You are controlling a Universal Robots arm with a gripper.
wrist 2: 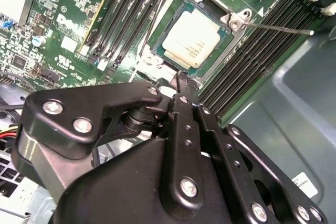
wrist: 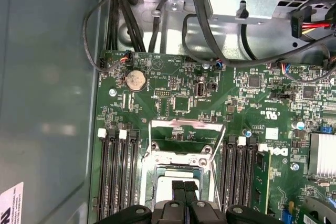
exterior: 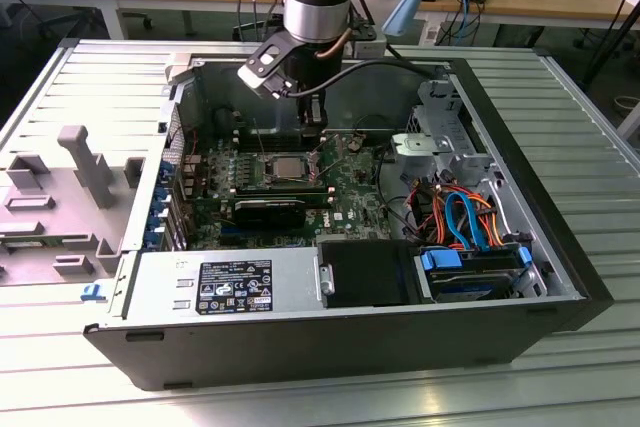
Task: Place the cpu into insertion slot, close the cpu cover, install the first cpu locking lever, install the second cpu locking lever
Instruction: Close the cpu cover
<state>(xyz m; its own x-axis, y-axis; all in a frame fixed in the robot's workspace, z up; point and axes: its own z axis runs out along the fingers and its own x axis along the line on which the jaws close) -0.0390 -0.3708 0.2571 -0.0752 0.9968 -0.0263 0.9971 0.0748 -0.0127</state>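
The cpu [wrist 2: 193, 37], a flat square chip with a silvery top, lies in the insertion slot [wrist 2: 237, 20] on the green board. In the exterior view the cpu [exterior: 285, 167] sits mid-board inside the open computer case. The cpu cover [wrist: 184, 124], a thin silver frame, stands raised off the slot [wrist: 157, 160]. A thin wire lever [wrist 2: 278, 27] juts out from the slot's corner. My gripper [wrist 2: 179, 77] hangs just above the slot's edge with its black fingers pressed together and nothing visible between them. It also shows in the first wrist view [wrist: 184, 185] and the exterior view [exterior: 313, 139].
Long black memory slots [wrist: 115, 171] flank the socket on both sides. A finned heatsink [wrist: 321, 155], cable bundles [wrist: 131, 19] and a metal drive cage [exterior: 440, 142] crowd the case. Grey case walls [wrist: 47, 87] close in beside the board.
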